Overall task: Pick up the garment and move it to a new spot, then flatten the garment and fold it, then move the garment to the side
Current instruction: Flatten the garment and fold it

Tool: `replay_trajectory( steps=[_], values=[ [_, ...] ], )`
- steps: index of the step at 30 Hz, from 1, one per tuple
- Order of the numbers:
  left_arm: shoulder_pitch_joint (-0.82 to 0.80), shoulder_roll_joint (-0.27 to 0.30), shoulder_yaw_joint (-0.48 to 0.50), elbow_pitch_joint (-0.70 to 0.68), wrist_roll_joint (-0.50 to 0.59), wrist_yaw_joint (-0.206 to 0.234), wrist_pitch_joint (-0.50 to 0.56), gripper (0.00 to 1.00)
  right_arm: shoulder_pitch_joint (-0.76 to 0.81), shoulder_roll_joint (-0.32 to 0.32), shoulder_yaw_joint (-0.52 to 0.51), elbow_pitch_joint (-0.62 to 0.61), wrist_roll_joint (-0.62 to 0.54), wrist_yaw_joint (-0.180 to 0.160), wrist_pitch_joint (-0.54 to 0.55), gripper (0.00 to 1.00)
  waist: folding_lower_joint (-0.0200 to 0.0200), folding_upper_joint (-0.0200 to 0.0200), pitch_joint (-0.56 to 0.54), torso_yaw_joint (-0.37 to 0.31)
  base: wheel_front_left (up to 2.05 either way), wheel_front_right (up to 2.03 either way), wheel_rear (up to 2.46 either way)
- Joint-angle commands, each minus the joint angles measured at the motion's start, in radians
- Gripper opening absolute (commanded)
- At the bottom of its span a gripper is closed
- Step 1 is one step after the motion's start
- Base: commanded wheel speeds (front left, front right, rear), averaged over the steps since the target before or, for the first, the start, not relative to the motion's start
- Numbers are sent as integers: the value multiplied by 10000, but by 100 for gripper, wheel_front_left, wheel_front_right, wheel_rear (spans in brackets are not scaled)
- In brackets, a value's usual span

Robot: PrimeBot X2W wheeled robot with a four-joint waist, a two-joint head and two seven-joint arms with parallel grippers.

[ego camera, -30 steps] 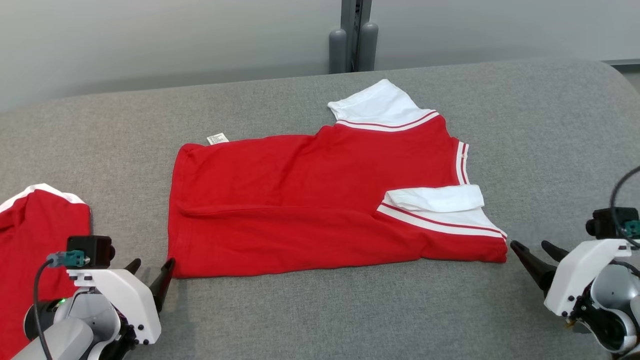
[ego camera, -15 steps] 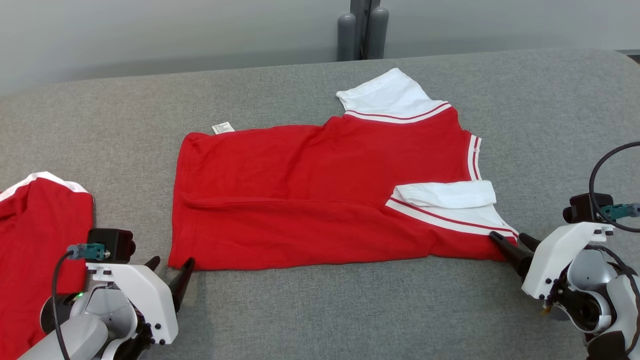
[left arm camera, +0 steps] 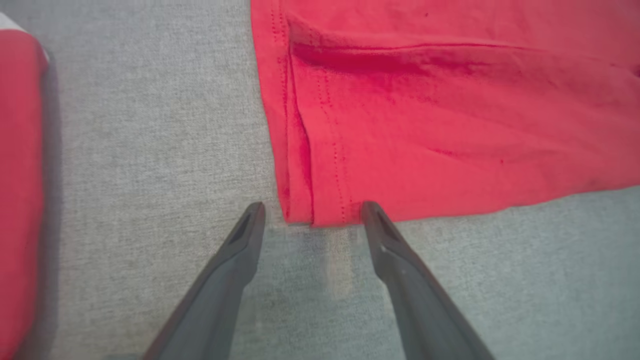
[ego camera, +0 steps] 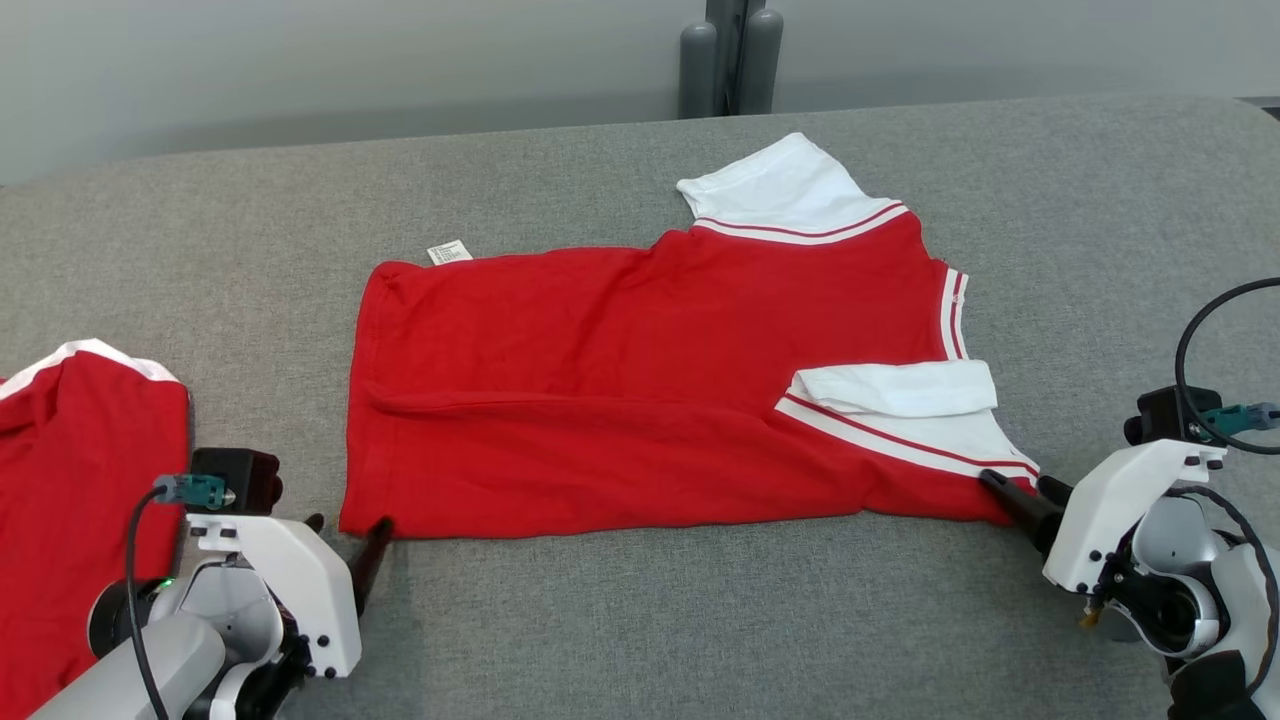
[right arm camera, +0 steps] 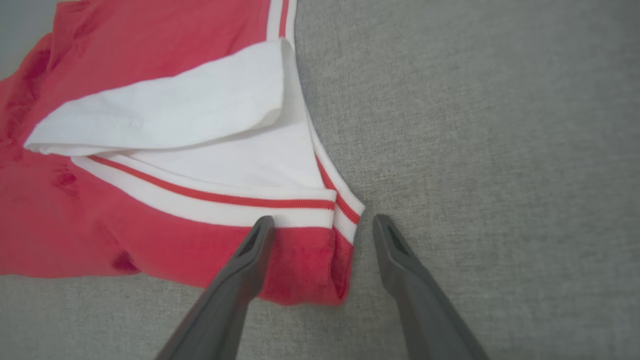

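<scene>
Grippers open at two near corners of the red-and-white shirt (ego camera: 620, 380) lying mid-table (ego camera: 640, 620), grasping nothing.
The left gripper (ego camera: 350, 523) brackets the hem corner; the right gripper (ego camera: 1015, 480) straddles the sleeve-side corner, one finger over the fabric. A second red garment (ego camera: 70, 480) lies left; the white care label (ego camera: 449, 252) is too small to read.
</scene>
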Motion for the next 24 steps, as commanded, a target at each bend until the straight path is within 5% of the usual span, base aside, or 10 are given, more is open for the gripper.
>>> replay_trajectory(
  steps=[1,17,18,19,20,21,22,23,24],
  values=[
    [-200,-44,65,218,-2,-37,-68,100,16,106,139,138,73,16,15,100,0,-1,4,-3,0,0,0],
    [-656,-917,-277,2323,-409,-1203,473,100,-136,94,659,345,368,16,-60,100,0,-1,73,-119,0,0,0],
    [-674,-948,-282,2380,-426,-1262,473,87,-123,88,698,343,417,16,-50,95,0,-1,67,-120,0,0,0],
    [-693,-970,-286,2432,-440,-1291,462,87,-108,87,747,345,467,16,-45,65,0,-1,53,-121,0,0,0],
    [-706,-990,-301,2479,-441,-1361,452,36,-91,83,788,341,505,16,-53,45,0,-1,41,-121,0,0,0],
    [-715,-1005,-300,2515,-443,-1395,413,31,-79,74,817,333,542,16,-63,32,0,-1,32,-126,0,0,0],
    [-730,-1017,-297,2555,-443,-1443,396,0,-74,59,848,318,589,16,-73,10,0,-1,26,-130,0,0,0],
    [-749,-1017,-307,2588,-431,-1453,389,0,-73,37,873,293,648,16,-93,0,0,-1,25,-129,0,0,0],
    [-767,-1006,-307,2628,-424,-1484,386,0,-70,18,893,287,665,8,-116,0,0,-1,19,-129,0,0,0]
  ],
)
